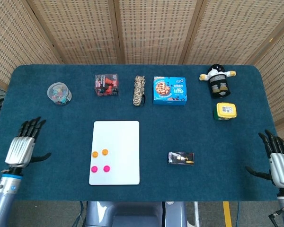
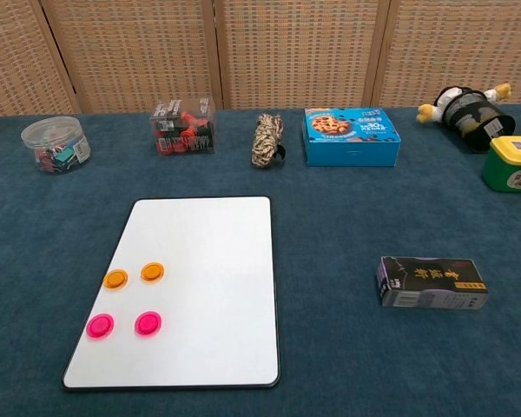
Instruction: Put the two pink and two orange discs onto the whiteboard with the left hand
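Head view: both hands appear at the table's near corners and are absent from the chest view. The left hand [image 1: 21,146] lies near the left edge with fingers spread and holding nothing, well apart from the whiteboard [image 1: 120,137]. The right hand [image 1: 278,158] lies near the right edge, likewise spread and empty.

Chest view: the whiteboard [image 2: 217,252] is seen closer, a white rectangle with a thin dark border, lying flat on the blue table [image 2: 347,208]. Four translucent round discs rest on its left portion in a two-by-two block: two orange discs [image 2: 115,279] [image 2: 152,272] in the far row, two pink discs [image 2: 100,326] [image 2: 148,324] in the near row. None touch one another. The same discs show in the head view only as small coloured dots [image 1: 100,152] [image 1: 100,168].
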Motion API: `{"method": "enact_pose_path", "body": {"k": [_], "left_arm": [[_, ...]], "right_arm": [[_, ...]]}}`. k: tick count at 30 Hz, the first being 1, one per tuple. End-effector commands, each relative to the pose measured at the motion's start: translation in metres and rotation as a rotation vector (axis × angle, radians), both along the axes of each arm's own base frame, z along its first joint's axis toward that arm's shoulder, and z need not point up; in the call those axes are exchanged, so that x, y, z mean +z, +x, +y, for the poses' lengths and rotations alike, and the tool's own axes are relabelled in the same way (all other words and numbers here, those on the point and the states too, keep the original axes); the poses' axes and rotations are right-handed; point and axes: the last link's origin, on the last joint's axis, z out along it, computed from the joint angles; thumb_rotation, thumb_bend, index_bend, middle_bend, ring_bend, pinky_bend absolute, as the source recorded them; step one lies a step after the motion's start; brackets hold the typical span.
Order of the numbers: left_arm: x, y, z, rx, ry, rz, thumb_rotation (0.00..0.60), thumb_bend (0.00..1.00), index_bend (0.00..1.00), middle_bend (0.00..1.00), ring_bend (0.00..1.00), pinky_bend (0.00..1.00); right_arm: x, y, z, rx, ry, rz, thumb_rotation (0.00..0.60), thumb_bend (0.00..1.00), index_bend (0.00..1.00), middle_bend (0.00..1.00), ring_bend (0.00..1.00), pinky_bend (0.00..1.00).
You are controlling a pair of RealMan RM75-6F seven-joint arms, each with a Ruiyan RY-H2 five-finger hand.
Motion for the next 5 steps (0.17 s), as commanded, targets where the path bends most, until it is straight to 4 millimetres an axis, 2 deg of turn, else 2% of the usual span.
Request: {"method": "enact_pose_path", "body": {"k": [1, 5], "left_arm": [[0.022, -0.013, -0.022, 0.058, 0.072, 0.009, 0.6, 0.0, 0.0, 0.0, 0.0, 0.0], [0.034, -0.017, -0.034, 0.073, 0.101, 0.002, 0.6, 0.0, 0.0, 0.0, 0.0, 0.0]], "right_arm": [[0.0, 0.001, 0.0, 0.009, -0.013, 0.011, 0.6, 0.05, 0.0, 0.0, 0.0, 0.0], [0.0, 0.002, 0.001, 0.021, -0.032, 0.026, 0.6, 0.05, 0.0, 0.0, 0.0, 0.0]]}}
